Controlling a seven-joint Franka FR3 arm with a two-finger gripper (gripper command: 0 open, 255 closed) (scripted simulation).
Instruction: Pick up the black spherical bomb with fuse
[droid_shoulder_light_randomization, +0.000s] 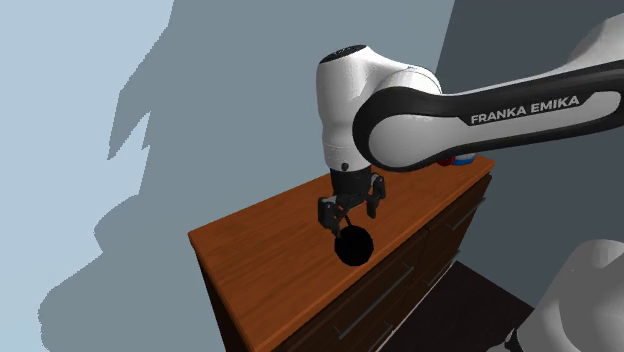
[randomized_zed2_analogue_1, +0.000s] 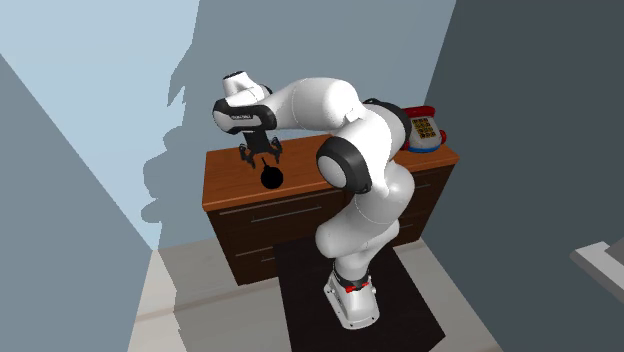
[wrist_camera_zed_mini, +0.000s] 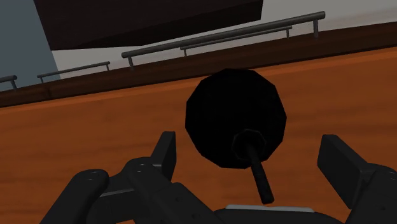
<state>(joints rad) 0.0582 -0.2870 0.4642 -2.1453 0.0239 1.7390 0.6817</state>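
The black faceted spherical bomb (wrist_camera_zed_mini: 235, 118) points its stubby fuse (wrist_camera_zed_mini: 259, 172) up toward the all-black two-finger gripper (droid_shoulder_light_randomization: 350, 211). The fingers (wrist_camera_zed_mini: 341, 167) stand wide apart, touching nothing.

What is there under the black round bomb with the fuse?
The brown wooden dresser top. The black round bomb itself covers the spot where it rests.

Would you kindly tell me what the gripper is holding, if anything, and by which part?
Nothing is held. The open gripper hovers over the bomb on the dresser top, its fingers standing apart on either side without touching it.
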